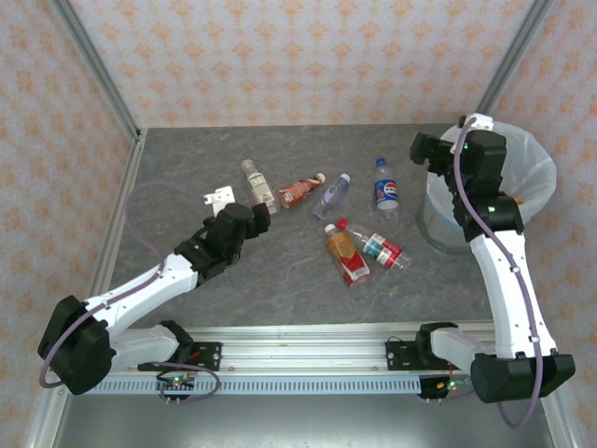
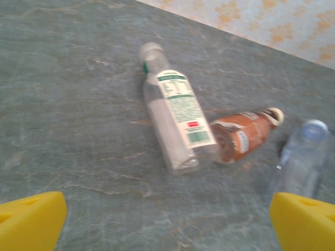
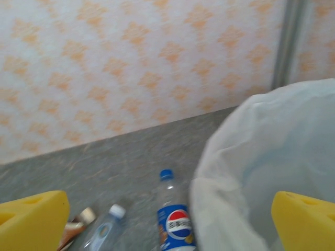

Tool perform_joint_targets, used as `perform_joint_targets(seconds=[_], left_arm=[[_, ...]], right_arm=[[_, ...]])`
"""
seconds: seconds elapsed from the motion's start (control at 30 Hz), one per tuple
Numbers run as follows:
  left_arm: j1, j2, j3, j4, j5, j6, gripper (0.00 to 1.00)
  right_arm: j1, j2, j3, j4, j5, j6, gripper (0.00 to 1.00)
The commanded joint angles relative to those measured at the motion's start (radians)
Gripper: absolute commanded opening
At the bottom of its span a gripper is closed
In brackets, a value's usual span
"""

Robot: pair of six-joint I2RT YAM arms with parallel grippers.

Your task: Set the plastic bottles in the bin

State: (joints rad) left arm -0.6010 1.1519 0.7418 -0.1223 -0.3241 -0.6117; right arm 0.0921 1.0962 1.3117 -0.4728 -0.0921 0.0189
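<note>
L gripper (image 1: pixel 259 215) hung low over the grey table (image 1: pixel 308 289), centre-left. Its yellow fingers (image 2: pixel 31 222) were spread wide w/ nothing btwn them, i.e. released. Just beyond it, on the far side, lay the white-label bottle (image 2: pixel 175 123), cap pointing far-left. Its base looked to touch the brown bottle (image 2: pixel 243 135), which lay to the right w/ its tan cap pointing right. Further right was the clear bottle (image 2: pixel 301 157) w/ a pale cap, apart from the brown one.

R gripper (image 1: pixel 420 147) sat high at far right, by the left rim of the bin (image 1: pixel 536 163). It was also fully spread & gripped nothing. The bin, lined w/ a translucent white bag, stood at the table's right side. The Pepsi bottle (image 1: pixel 384 189), blue cap, lay near it on the left. Nearer the arms, mid-table, the orange-label bottle (image 1: pixel 347 257) & the red-and-green-label bottle (image 1: pixel 384 250) lay w/ cap ends close together & bodies splayed apart. All six lay flat on the table, outside the bin.
</note>
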Motion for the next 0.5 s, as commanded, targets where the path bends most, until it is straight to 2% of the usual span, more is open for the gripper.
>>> perform_joint_targets(seconds=[0.0, 0.2, 0.3, 0.4, 0.47], left_arm=[[0.010, -0.031, 0.104, -0.145, 0.126, 0.072, 1.00], [0.012, -0.029, 0.194, -0.231, 0.280, 0.149, 1.00], [0.012, -0.002, 0.269, -0.279, 0.367, 0.188, 1.00], [0.012, 0.049, 0.379, -0.379, 0.382, 0.232, 1.00], [0.012, 0.073, 0.406, -0.385, 0.392, 0.259, 1.00]], right_arm=[[0.076, 0.024, 0.037, -0.096, -0.068, -0.050, 0.99], [0.235, 0.127, 0.036, -0.220, -0.075, -0.196, 0.99], [0.269, 0.195, 0.038, -0.305, -0.095, -0.281, 0.99], [0.280, 0.256, 0.027, -0.338, -0.085, -0.306, 0.99], [0.282, 0.291, 0.012, -0.337, -0.085, -0.304, 0.99]])
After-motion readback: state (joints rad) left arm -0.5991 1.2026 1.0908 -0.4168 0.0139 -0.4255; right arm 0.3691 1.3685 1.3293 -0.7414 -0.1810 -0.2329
